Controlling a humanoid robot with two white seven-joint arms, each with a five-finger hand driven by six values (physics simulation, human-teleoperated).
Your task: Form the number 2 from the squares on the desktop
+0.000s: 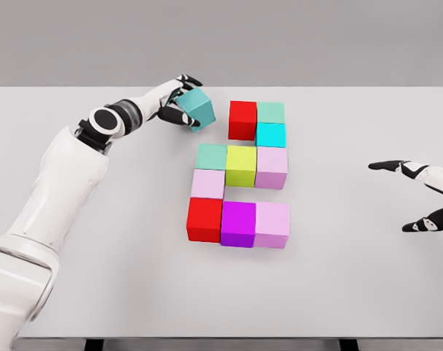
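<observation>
My left hand (pixel 179 101) is shut on a teal cube (pixel 195 109), held tilted just above the white table (pixel 97 256), left of the block figure. The figure's top row has a red cube (pixel 243 119) and a green cube (pixel 270 112). Below the green one sits a cyan cube (pixel 270 134). The middle row runs green (pixel 211 156), yellow-green (pixel 241 165), pink (pixel 271 167). A pale pink cube (pixel 207 183) lies under the left end. The bottom row is red (pixel 205 219), purple (pixel 237 223), pink (pixel 272 224). My right hand (pixel 415 196) rests open at the right edge.
The table's far edge runs behind the blocks, and its front edge lies near the bottom of the view. Bare tabletop surrounds the figure on all sides.
</observation>
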